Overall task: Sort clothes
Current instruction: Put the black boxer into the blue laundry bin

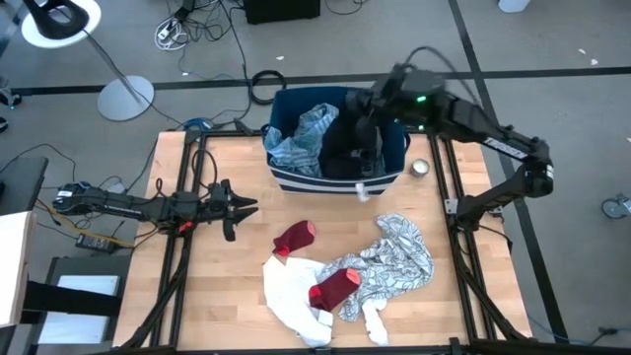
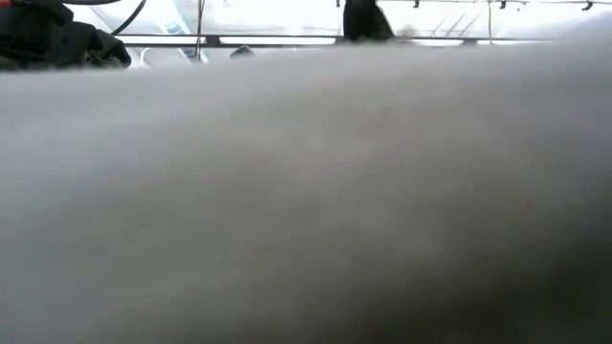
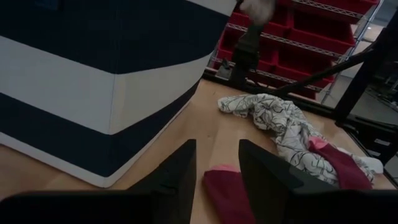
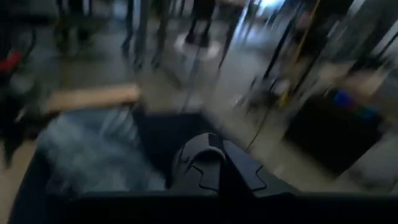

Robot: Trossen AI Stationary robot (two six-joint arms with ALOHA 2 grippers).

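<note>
Two arms share my wooden desk (image 1: pixel 207 296), and from above I judge the sort roughly half done. Biggest item first: the striped bin (image 1: pixel 340 177) at the far edge already holds a blue patterned garment (image 1: pixel 301 138) and something dark beside it. My right claw (image 1: pixel 367 133) hangs over the bin's open top with a black garment (image 1: pixel 345 158) below it; its fingers are shut, but whether on that cloth I cannot tell, since the right wrist view is smeared with motion.

Left on the desk, near the front edge, lies one heap: a white garment (image 1: pixel 291 291) at its left, a black-and-white patterned piece (image 1: pixel 399 256) to its right, then two dark red items, one (image 1: pixel 295 237) just behind the white cloth and one (image 1: pixel 335 287) lying on the heap.

My left claw (image 1: pixel 242 205) waits low over the desk's left half with its fingers parted and nothing between them; its wrist view looks past the bin's corner, with dark red cloth just ahead.

Open room looks good between bin and heap. The heap's front reaches close to the desk's edge, and white cloth fills nearly the whole low view.
</note>
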